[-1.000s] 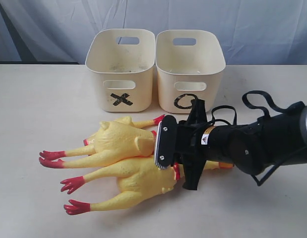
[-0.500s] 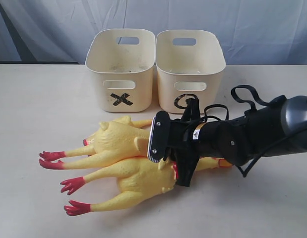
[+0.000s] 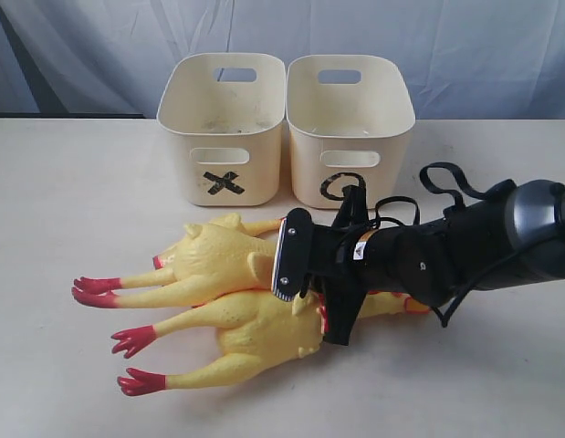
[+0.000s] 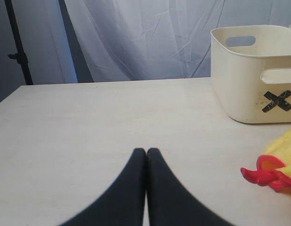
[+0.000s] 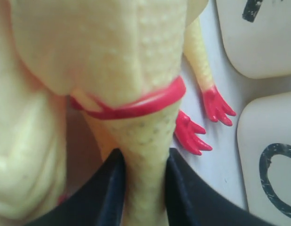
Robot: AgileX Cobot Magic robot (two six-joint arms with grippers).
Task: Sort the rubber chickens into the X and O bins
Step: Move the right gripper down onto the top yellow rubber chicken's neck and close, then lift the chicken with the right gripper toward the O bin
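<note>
Several yellow rubber chickens lie piled in front of the bins: an upper one (image 3: pixel 214 260), a lower one (image 3: pixel 255 333), and another partly hidden behind them (image 3: pixel 235 222). The cream X bin (image 3: pixel 223 137) stands left of the O bin (image 3: pixel 350 137). My right gripper (image 5: pixel 143 157) reaches in from the right, and both fingers press the yellow neck (image 5: pixel 145 141) just below a red collar (image 5: pixel 136 107). In the exterior view its wrist (image 3: pixel 332 265) hides the jaws. My left gripper (image 4: pixel 146 151) is shut and empty over bare table, with a red chicken foot (image 4: pixel 265 172) off to one side.
The tabletop (image 3: pixel 81 210) is pale, with a blue-grey curtain (image 3: pixel 81 55) behind. Black cables (image 3: pixel 451 178) loop above the right arm. Two red feet (image 5: pixel 190 132) lie on the table beside the O bin's wall (image 5: pixel 272 160). The X bin (image 4: pixel 251 80) stands beyond the left gripper.
My right arm has moved left and sunk lower over the pile. Its jaws have closed in on the chicken's neck. The left gripper stays shut.
</note>
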